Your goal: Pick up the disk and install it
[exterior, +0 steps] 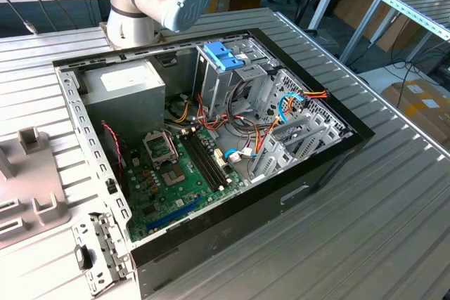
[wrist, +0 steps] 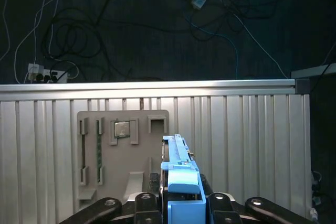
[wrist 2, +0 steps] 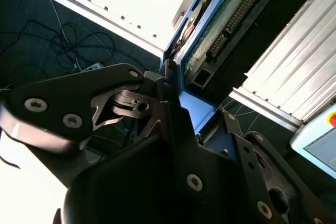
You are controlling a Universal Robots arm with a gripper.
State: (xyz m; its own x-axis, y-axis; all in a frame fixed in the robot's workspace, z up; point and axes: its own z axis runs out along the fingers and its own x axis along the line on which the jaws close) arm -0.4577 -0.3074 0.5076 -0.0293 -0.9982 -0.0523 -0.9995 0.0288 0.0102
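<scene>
Over the ribbed table point(wrist: 252, 145), the gripper point(wrist: 181, 205) carries the disk point(wrist: 181, 179) edge-on, pinched between its two fingers.

Both wrist views show the black, screw-jointed finger links pressed against the flat body, with a smooth blue plastic rail standing up between them. In the second wrist view the disk point(wrist 2: 223, 27) turns its green circuit-board face and dark pin connector to the camera. It hangs clear of the table, by a grey moulded fixture tray point(wrist: 89, 140) cut with narrow slots. To my eye, the carry wants a firm, even pinch on the hard flanks, not the board, with the body held square so it cannot pivot. The open computer case point(exterior: 232, 237) lies on the same grooved aluminium, its metal cage point(exterior: 211, 75) capped in light-blue plastic.
</scene>
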